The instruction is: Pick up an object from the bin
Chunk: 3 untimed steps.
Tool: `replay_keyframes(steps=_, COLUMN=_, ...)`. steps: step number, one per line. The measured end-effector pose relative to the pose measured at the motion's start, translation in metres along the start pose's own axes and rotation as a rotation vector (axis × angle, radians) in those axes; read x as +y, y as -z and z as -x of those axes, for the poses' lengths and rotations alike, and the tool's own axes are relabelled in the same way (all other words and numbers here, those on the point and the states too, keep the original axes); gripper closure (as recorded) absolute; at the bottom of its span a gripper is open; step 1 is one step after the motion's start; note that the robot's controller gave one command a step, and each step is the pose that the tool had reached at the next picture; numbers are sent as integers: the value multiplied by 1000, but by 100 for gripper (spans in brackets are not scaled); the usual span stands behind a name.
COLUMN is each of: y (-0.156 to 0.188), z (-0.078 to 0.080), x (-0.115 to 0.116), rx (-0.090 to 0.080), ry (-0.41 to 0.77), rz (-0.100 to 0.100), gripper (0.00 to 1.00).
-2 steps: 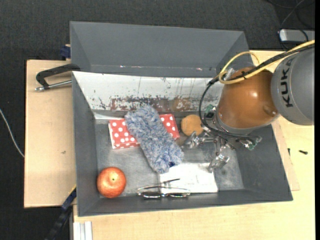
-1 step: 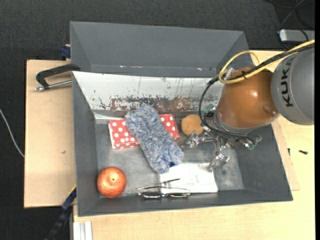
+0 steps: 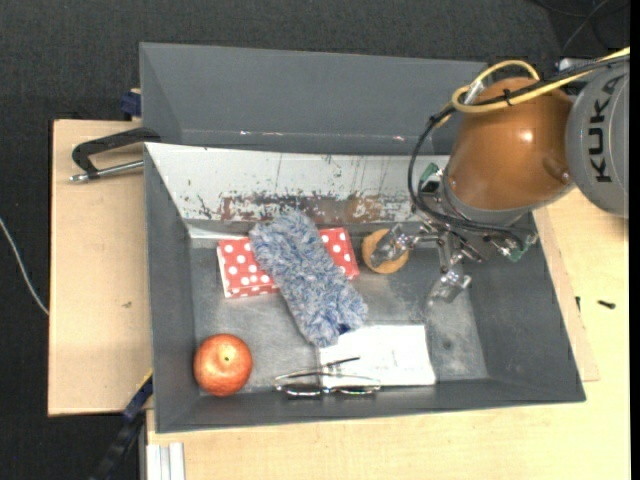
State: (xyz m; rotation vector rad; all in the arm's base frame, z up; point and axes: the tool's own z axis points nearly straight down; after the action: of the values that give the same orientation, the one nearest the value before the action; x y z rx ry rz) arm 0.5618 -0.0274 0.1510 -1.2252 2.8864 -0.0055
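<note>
Hovering tool (image 3: pixel 428 261), jaws spread, beside tan disc (image 3: pixel 384 253)

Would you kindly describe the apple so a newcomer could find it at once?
Look in the grey bin, at its lower left corner. There lies the apple: round and red-orange, unlike the flat white card beside it and the fluffy blue duster behind.

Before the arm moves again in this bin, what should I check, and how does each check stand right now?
1. Gripper inside the grey metal bin, right part: ok.
2. Gripper carrying nothing: ok.
3. Small round tan object beside the gripper, apart from box and duster: ok.
4. Red white-dotted box uncovered: not ok, blue-grey fluffy duster lies across it.
5. Red apple free in the view's lower left corner: ok.
</note>
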Motion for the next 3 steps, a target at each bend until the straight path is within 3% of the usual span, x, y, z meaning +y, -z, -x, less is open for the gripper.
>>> replay_keyframes(steps=1, y=39, z=49, x=23, rx=-7, ry=123, rz=0, gripper=0)
replay_keyframes(steps=2, y=-11, z=51, x=14, rx=-5, ry=94, rz=-1, gripper=0)
replay_keyframes(steps=3, y=-64, z=88, x=54, rx=-24, ry=432, rz=-21, gripper=100)
